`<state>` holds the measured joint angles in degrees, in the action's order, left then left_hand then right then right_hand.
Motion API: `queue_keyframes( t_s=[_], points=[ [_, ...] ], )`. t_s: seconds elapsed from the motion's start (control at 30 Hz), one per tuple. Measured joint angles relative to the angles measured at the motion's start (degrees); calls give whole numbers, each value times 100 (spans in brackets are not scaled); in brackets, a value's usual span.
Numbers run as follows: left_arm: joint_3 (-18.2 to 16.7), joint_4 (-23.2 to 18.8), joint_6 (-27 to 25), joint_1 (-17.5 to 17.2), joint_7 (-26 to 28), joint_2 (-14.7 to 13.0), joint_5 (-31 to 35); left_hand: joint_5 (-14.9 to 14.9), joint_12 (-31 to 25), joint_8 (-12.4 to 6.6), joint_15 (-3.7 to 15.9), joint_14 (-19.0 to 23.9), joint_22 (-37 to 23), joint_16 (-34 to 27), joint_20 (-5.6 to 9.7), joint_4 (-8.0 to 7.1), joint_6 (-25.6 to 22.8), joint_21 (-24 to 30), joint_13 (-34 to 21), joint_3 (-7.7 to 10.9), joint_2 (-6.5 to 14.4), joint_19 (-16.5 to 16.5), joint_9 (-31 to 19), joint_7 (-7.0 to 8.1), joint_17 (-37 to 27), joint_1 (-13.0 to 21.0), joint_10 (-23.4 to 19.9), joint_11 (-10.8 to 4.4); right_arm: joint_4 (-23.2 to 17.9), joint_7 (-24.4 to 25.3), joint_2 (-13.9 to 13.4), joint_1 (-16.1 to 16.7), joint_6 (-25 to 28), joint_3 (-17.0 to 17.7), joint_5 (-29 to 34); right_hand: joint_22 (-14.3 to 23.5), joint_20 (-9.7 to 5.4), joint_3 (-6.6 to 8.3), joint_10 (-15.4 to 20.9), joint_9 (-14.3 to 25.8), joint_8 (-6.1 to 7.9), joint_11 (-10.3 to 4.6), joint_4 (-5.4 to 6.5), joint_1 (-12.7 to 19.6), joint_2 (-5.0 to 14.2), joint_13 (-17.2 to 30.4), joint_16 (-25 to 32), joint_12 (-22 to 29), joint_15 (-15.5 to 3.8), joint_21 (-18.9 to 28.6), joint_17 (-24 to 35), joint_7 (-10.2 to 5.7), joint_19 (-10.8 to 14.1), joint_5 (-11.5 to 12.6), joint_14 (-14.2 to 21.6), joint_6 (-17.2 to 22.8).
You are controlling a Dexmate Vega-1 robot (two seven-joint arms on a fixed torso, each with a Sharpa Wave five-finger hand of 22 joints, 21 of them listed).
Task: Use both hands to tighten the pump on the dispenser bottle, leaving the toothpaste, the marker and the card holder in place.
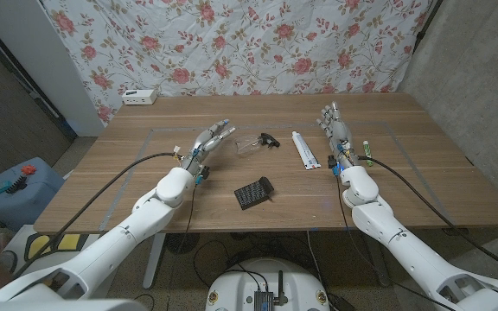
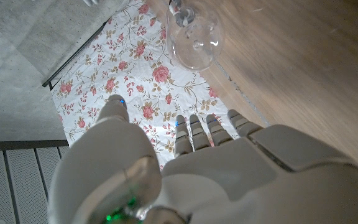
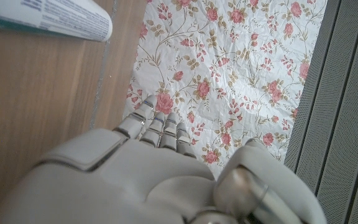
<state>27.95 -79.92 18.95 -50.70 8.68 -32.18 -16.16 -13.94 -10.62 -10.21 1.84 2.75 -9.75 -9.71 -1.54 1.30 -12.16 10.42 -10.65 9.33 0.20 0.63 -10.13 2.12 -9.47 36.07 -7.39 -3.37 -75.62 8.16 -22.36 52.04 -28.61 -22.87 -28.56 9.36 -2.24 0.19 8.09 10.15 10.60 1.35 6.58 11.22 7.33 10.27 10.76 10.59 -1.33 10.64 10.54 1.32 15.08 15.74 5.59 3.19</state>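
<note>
Dispenser bottle [image 1: 249, 144] lies on its side at frame centre, pump [image 1: 270, 138] rightward; left hand [image 1: 207, 143] and right hand [image 1: 335, 130] spread, holding nothing; clear round body may roll toward toothpaste [image 1: 303, 150] if nudged.

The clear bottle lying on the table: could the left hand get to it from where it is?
Probably yes. The bottle lies just beside the left hand's spread fingers, with bare table between them. The toothpaste lies on the bottle's far side and the card holder nearer the robot, both clear.

Makeshift lab corner, floral cloth [image 1: 232, 43] backdrop hung on bare concrete wall [image 1: 474, 60], wooden table [image 1: 145, 186]
</note>
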Motion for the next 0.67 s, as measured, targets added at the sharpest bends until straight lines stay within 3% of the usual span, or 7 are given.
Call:
queue_keyframes(
  t_s=[0.67],
  points=[
    [-215, 806, 514, 256, -583, 418, -867, 48, -42, 0, -86, 87, 1, -50, -58, -70, 10, 60, -1, 71, 256, -147, -1, -71, 0, -76, -84, 83, 22, -218, -12, -158, 114, -24, -168, 0, -8, -25, 0, 0, 25, -1, 24, -36, -8, 0, 0, 0, -22, 0, -1, 0, 112, 0, 22, 61]
  ],
)
